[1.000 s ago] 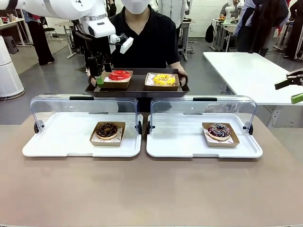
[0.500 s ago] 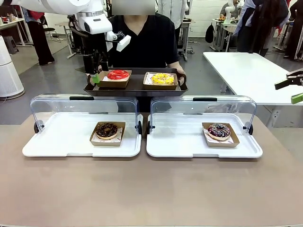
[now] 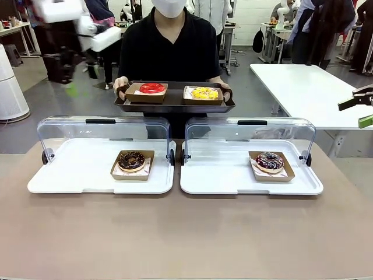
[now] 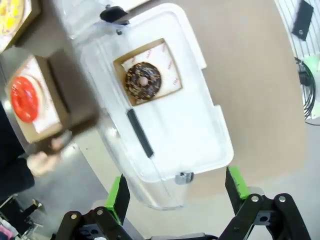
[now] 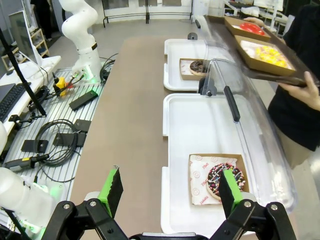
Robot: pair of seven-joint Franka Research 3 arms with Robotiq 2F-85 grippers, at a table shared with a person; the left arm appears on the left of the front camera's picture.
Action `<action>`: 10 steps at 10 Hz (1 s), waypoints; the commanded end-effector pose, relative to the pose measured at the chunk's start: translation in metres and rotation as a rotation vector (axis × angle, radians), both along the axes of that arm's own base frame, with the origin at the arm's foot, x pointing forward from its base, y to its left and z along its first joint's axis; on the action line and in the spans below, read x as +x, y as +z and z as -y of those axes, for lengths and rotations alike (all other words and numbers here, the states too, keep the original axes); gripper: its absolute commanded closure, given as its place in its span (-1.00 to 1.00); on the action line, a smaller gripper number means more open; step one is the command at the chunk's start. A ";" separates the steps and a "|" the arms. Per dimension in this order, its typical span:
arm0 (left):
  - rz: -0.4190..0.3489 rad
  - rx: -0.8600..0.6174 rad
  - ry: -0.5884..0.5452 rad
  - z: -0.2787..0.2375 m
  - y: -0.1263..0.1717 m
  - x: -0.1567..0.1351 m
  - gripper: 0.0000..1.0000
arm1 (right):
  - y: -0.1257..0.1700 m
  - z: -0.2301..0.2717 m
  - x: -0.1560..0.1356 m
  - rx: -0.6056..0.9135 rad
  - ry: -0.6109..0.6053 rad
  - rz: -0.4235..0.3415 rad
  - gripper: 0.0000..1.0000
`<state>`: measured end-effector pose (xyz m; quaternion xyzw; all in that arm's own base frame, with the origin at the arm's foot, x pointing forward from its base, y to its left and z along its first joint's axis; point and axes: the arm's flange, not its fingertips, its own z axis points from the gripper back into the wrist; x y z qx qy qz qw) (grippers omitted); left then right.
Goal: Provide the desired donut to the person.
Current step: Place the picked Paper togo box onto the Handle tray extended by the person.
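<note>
The person (image 3: 172, 49) stands across the table holding a dark tray (image 3: 175, 105) with a red donut (image 3: 151, 88) and a yellow donut (image 3: 204, 93), each in a cardboard box. A chocolate donut (image 3: 132, 160) sits in the left white case and a dark sprinkled donut (image 3: 269, 161) in the right one. My left gripper (image 3: 78, 79) is a blur high at the far left, open and empty, well clear of the tray. From above, my left gripper (image 4: 177, 192) looks down on the chocolate donut (image 4: 143, 80) and red donut (image 4: 25, 98). My right gripper (image 5: 170, 192) hangs open off to the right of the sprinkled donut (image 5: 224, 180).
Both white cases (image 3: 99, 175) (image 3: 250, 178) have their clear lids (image 3: 105, 131) swung up at the back. A white table (image 3: 309, 87) stands at the far right. My right gripper (image 3: 362, 109) shows at the right edge. Bare brown tabletop (image 3: 186, 233) lies in front of the cases.
My left gripper has pulled away from the red donut's box, up and to the left. The person has shifted the tray slightly up and to the right. The right arm has not moved.
</note>
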<state>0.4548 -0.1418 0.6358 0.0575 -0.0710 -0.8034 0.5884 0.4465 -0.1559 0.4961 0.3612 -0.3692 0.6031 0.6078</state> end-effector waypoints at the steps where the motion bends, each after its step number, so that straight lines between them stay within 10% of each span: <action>1: 0.030 -0.085 -0.013 -0.049 -0.021 -0.024 -1.00 | -0.001 0.000 -0.001 0.007 0.004 -0.003 -1.00; 10: -0.004 -0.143 0.066 -0.111 -0.032 -0.014 -1.00 | -0.001 0.000 -0.001 0.007 0.004 -0.003 -1.00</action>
